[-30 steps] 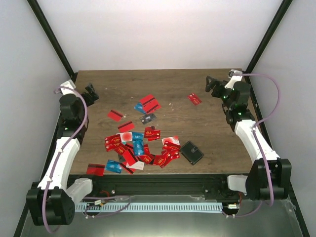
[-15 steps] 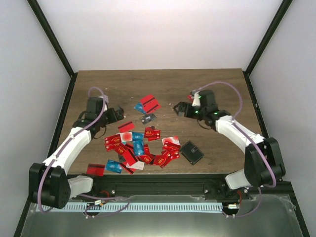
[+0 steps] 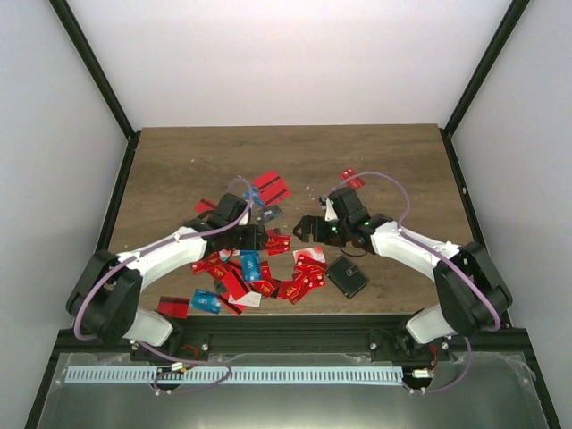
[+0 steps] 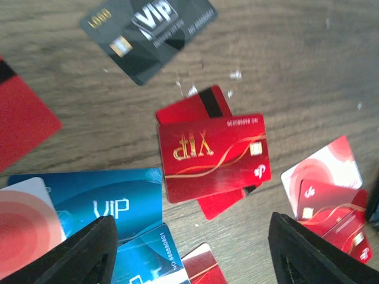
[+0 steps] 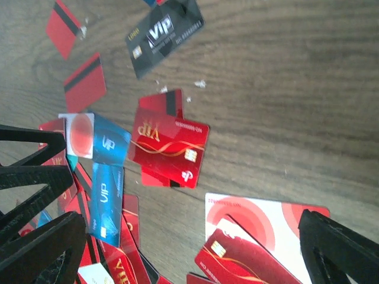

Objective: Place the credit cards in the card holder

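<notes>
We found both claws spread wide and holding nothing, low over the table (image 3: 179,152) and facing each other across the scatter of credit cards (image 3: 246,273).

The left claw (image 3: 254,239) showed its two black fingers (image 4: 89,251) well apart at the lower corners of its wrist view. Just ahead of the gap between them lay a red VIP card (image 4: 213,155), gold lettering up. It rested on another red card whose black stripe stuck out beyond it. By the finger at the left of that view sat a blue VIP card (image 4: 100,204). Farther ahead of the claw lay the thin dark grey card (image 4: 148,32). By the other finger was a white and red card (image 4: 323,171), partly covered by a red one.

The right claw (image 3: 306,228) met the same patch from the opposite side. In its wrist view the red VIP card lay ahead of its open jaws, and the white and red card lay just inside the finger at the right.

The card holder (image 3: 347,275) lay flat on the wood behind the right claw, toward the arm bases and close beside that arm. Its black outside faced up, and it touched neither claw. One lone red card (image 3: 349,178) lay beyond the right claw, toward the far edge.
</notes>
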Motion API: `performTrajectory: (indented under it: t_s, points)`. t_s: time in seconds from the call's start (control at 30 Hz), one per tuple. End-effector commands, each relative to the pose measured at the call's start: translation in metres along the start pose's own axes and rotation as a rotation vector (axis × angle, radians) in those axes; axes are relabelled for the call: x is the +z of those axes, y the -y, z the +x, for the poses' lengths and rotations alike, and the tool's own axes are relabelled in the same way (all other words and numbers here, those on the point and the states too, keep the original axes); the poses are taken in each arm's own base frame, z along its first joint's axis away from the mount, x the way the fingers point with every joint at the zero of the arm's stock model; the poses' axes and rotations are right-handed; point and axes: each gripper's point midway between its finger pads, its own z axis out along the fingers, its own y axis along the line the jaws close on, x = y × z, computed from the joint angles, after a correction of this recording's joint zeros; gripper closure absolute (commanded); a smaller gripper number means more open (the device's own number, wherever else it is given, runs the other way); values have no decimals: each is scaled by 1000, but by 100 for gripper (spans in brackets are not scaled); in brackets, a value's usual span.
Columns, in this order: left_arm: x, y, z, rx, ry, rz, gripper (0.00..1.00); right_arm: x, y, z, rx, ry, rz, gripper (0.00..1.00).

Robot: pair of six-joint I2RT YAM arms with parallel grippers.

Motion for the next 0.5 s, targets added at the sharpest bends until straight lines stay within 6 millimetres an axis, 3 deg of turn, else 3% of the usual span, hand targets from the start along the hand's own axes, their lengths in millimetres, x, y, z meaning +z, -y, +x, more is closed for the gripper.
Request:
performTrajectory:
  t_s: [0.0,0.2,0.33,0.47]
  points:
    - [12,15,14,35,-57,15,30,4,-2,17,36,-56,-32,0]
    - [2,42,43,112,-103,42,31,-4,-10,52,44,-137,-34,1]
    - [-3,65,59,147,-125,126,35,-15,4,78,117,-153,26,1]
    - [0,89,76,191,-158,223,43,-31,5,97,178,-133,12,3]
